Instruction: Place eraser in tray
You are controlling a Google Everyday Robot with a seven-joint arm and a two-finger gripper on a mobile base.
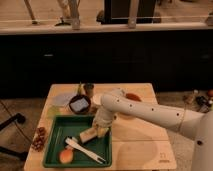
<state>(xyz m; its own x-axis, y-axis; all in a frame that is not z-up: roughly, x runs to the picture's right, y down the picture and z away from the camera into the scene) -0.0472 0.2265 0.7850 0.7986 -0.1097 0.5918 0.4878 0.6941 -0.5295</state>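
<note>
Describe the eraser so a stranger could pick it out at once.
Find the big green tray on the wooden table. Under the gripper at its upper right lies the eraser, a small tan block, unlike the long white utensil or the round orange ball.

Wood table [135,145] w/ green tray [52,142], dark bowl [80,104], orange bowl [132,97]; gripper [101,131] over tray.

White arm [150,114], small dots; pincer [101,131] pale.
</note>
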